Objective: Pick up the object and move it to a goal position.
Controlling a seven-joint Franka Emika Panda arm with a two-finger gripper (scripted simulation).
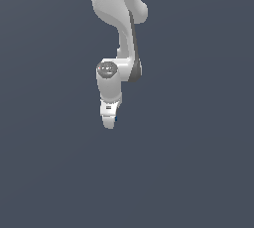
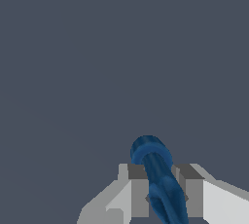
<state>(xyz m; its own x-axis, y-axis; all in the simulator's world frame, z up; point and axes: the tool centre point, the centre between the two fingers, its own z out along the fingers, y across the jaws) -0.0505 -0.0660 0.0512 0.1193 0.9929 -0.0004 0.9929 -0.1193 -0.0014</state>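
The wrist view shows the gripper [image 2: 164, 194] with its 2 grey fingers [image 2: 138, 191] pressed in from either side on the object [image 2: 158, 179], a dark blue, glossy piece with a rounded, wider end that sticks out past the fingertips. The narrower body of the object runs back between the fingers toward the white gripper housing, tilted a little off the line of the fingers. Both finger pads sit against the object's sides, so the gripper is pinching it. Beyond the object's rounded end lies only a flat, even grey-blue surface [image 2: 97, 62], and whether the object touches that surface cannot be told from this view. In the exterior view the white arm [image 1: 116, 19] hangs down from the upper edge, bends at a joint with a grey round cap [image 1: 106, 69], and ends in the gripper [image 1: 109, 120] pointing downward. A thin sliver of dark blue, the object [image 1: 115, 119], shows at the gripper's edge on the exterior view's right; the rest of it is hidden behind the white gripper body. The same plain grey-blue surface [image 1: 198, 172] fills the scene all around the gripper.
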